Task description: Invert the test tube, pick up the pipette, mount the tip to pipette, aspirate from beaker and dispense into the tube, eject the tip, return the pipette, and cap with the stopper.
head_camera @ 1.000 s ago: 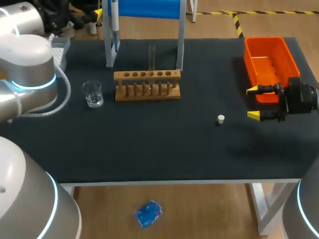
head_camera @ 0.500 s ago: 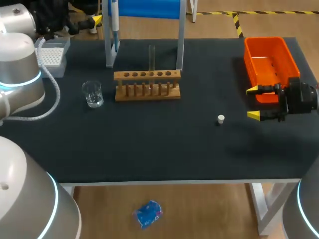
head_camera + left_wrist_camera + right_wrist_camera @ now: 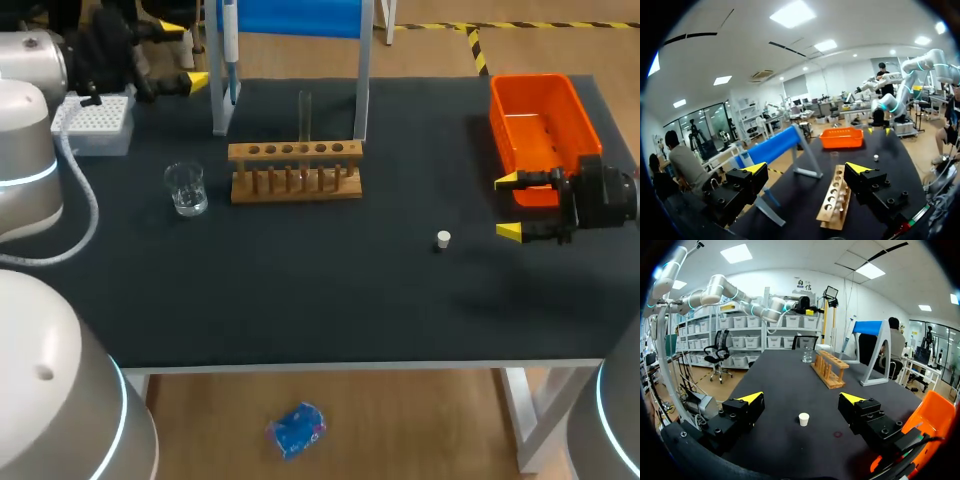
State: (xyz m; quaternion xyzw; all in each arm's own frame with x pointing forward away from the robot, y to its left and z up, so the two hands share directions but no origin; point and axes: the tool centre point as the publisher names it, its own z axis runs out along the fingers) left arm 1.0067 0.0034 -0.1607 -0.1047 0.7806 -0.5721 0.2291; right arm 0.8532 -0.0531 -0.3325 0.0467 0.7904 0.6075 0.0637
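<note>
Black matte desk (image 3: 330, 300), flat top, thin pale front edge. White metal leg (image 3: 522, 420) under its right front corner. Even light, soft shadows.

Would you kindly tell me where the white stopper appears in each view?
Head view: stopper just ahead of the right tool.
Left wrist view: stopper far ahead, past the wooden rack.
Right wrist view: stopper ahead of the right tool's gap.
Shared landmark: the wooden rack.
</note>
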